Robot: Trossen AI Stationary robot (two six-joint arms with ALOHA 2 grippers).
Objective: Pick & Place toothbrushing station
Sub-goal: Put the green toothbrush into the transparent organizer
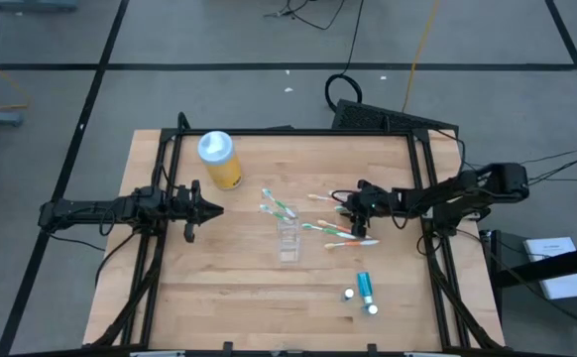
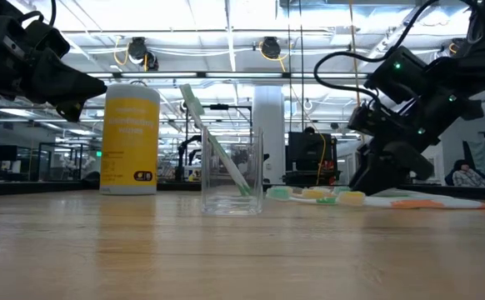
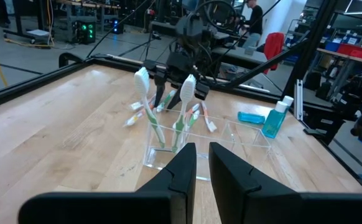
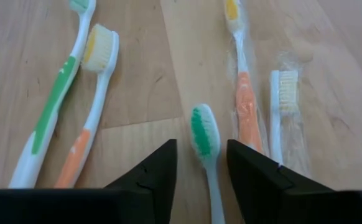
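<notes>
Wooden table [image 1: 219, 288]: yellow bottle [image 1: 219, 160] at 11 o'clock, clear cup [image 1: 288, 241] centre, loose toothbrushes [image 1: 336, 231] at 3, teal tubes [image 1: 364, 290] at 5.

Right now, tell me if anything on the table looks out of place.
One teal tube lies flat while two stand upright. Loose toothbrushes lie scattered by the right gripper, though two already lean in the cup.

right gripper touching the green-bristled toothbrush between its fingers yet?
Apart. The right wrist view shows the green-bristled toothbrush lying between the right gripper's open fingers, with bare wood visible on both sides of its handle.
</notes>
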